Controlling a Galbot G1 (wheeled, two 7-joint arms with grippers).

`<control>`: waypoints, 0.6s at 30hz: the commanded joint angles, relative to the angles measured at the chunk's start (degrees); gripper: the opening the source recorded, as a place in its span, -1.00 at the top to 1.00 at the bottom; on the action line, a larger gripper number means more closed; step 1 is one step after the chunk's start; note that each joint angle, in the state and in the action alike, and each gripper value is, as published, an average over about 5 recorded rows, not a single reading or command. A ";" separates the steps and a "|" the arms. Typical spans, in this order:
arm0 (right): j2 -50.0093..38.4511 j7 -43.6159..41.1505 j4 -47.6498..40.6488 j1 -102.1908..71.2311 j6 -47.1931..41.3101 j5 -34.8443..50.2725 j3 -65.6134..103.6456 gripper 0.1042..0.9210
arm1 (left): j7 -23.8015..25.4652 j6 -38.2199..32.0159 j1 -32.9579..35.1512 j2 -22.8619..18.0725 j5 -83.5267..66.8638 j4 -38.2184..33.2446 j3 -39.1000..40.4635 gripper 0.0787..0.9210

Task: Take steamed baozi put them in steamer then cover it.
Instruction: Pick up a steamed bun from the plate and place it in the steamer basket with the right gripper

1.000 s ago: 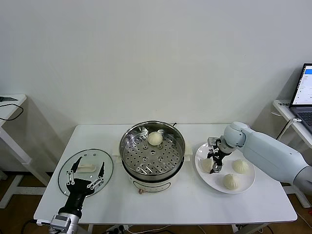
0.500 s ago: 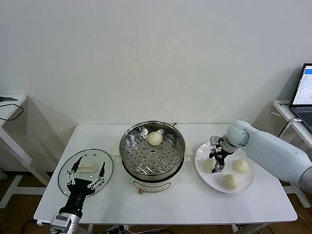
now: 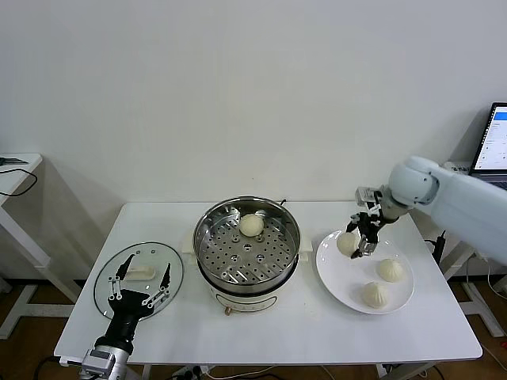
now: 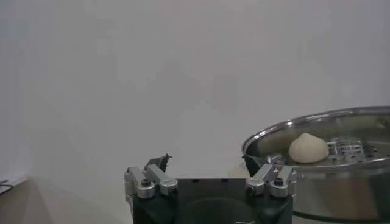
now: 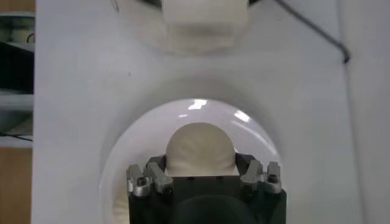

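Nearest us, our left tool hovers wide open over the round clear glass lid on the white worktop. Our right tool clamps a smooth creamy-white dough bun above the glossy white plate. Beyond sits the shiny steel steamer.

1. Steamer stands open at the table's centre: one baozi sits at the far side of its tray, the near holes are bare.
2. Right gripper carries a bun above the plate's left edge, with a bare strip of table between plate and steamer.
3. Left gripper hovers, fingers spread, over the cover, filling the left side.
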 commanded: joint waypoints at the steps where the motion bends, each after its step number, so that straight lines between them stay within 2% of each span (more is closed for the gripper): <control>1: 0.07 1.65 10.44 17.98 -7.37 11.30 -11.30 -0.50 | -0.02 0.09 0.00 0.07 -0.05 -0.25 0.06 -0.77; 8: 10.83 5.92 13.23 20.20 -14.37 17.71 -11.77 -0.49 | 0.02 0.05 -0.15 0.21 -0.27 -0.29 -0.15 -0.77; 18: 29.06 8.76 4.48 15.53 -17.19 18.79 -10.15 -0.49 | 0.17 0.01 -0.77 0.19 -0.72 0.03 -1.08 -0.77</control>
